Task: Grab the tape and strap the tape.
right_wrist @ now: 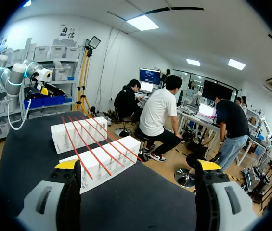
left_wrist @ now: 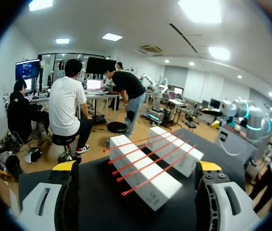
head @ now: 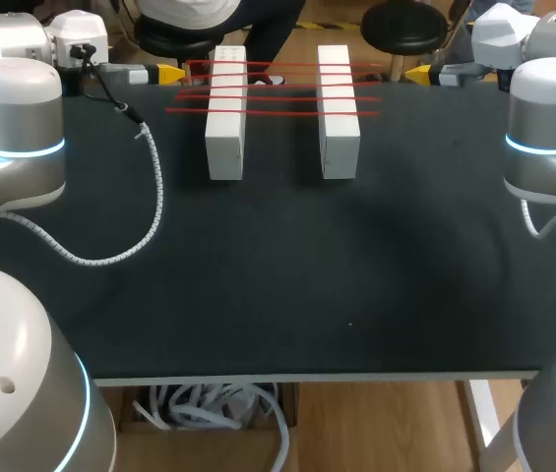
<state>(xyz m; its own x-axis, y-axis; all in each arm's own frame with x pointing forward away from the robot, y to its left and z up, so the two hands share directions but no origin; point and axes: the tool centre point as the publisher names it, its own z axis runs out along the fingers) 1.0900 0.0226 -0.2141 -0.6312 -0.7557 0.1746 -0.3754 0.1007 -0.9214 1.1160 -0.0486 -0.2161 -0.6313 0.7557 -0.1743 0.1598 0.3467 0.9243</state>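
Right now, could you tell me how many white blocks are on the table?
2. The left white block and the right white block stand side by side, apart, at the far end of the table, with red tape strands stretched across both. None seems hidden.

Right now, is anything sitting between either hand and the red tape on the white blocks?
Nothing visible does. The left hand is open beside the left white block, the right hand open beside the right white block; only bare table lies between each and the nearest ends of the red tape.
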